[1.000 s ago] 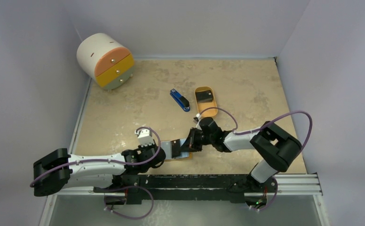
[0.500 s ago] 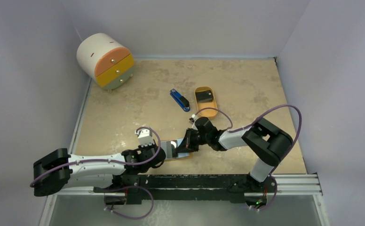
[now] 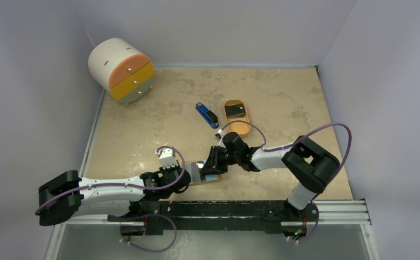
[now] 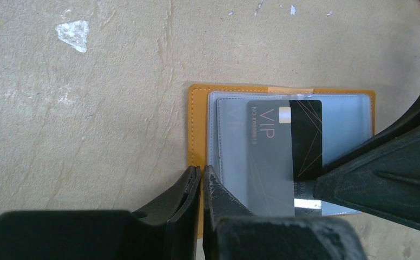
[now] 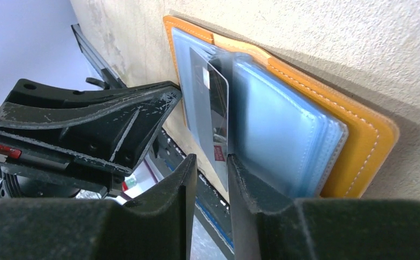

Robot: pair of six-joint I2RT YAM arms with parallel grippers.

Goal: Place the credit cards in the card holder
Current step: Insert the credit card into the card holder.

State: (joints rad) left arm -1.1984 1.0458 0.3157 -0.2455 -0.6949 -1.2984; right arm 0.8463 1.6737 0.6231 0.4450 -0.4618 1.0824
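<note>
The orange card holder (image 4: pixel 198 124) lies open near the table's front edge, its clear sleeves facing up; it also shows in the right wrist view (image 5: pixel 359 135). A dark grey credit card (image 4: pixel 307 135) marked VIP sits more than halfway inside a sleeve. My left gripper (image 4: pixel 201 172) is shut on the holder's left edge. My right gripper (image 5: pixel 212 162) is narrowly open, with the card's (image 5: pixel 217 108) outer end between its fingertips, against the right one. In the top view the two grippers (image 3: pixel 192 174) (image 3: pixel 212 165) meet over the holder. Another dark card (image 3: pixel 233 111) lies in the tray.
An oval orange tray (image 3: pixel 240 129) stands behind the right gripper. A blue-and-black stapler (image 3: pixel 207 115) lies left of the tray. A round white drawer unit (image 3: pixel 122 69) stands at the back left. The table's front rail runs just below the holder.
My right gripper has moved left toward the left gripper, and the card has slid further into the sleeve. The left arm has stayed in place.
</note>
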